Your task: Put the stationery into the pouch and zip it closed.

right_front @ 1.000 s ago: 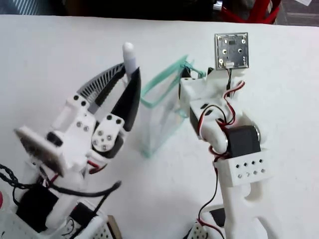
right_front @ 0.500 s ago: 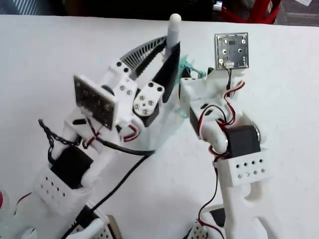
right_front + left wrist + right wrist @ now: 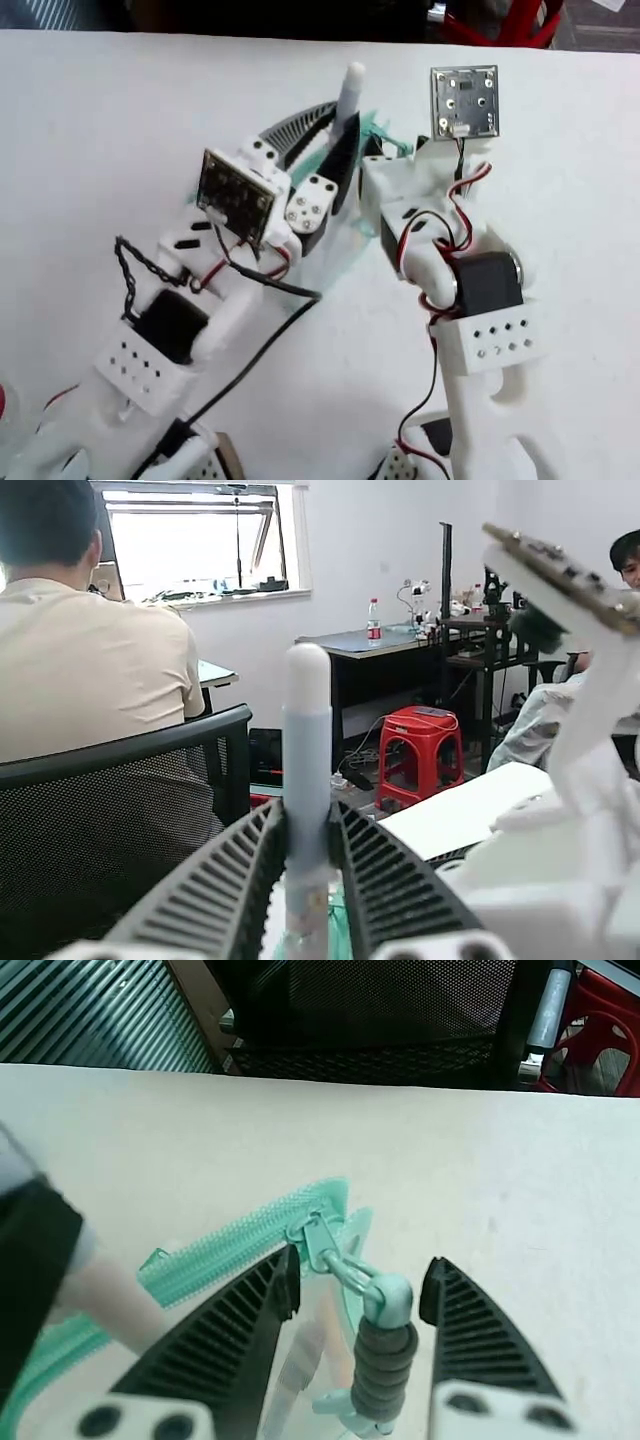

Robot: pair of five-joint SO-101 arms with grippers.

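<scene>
A clear pouch with a teal zipper (image 3: 375, 130) stands between the two arms, mostly hidden under the left arm. My left gripper (image 3: 335, 135) is shut on a white pen (image 3: 350, 88), whose rounded tip points away from the arm, over the pouch mouth. In the left wrist view the pen (image 3: 307, 770) sits upright between the ribbed fingers (image 3: 250, 880). My right gripper (image 3: 360, 1275) is at the pouch's far end with its fingers apart on either side of the zipper slider (image 3: 320, 1235) and a grey ridged pull (image 3: 385, 1360). The teal zipper band (image 3: 235, 1240) runs off to one side.
The right arm (image 3: 470, 290) lies along the right half of the white table (image 3: 120, 110), red wires looping over it. A small square circuit board (image 3: 464, 102) is just behind the right gripper. Chairs and a red stool stand beyond the table's far edge.
The left arm swung right with the pen, from beside the pouch to over its mouth, then dropped slightly. The right arm stayed still.
</scene>
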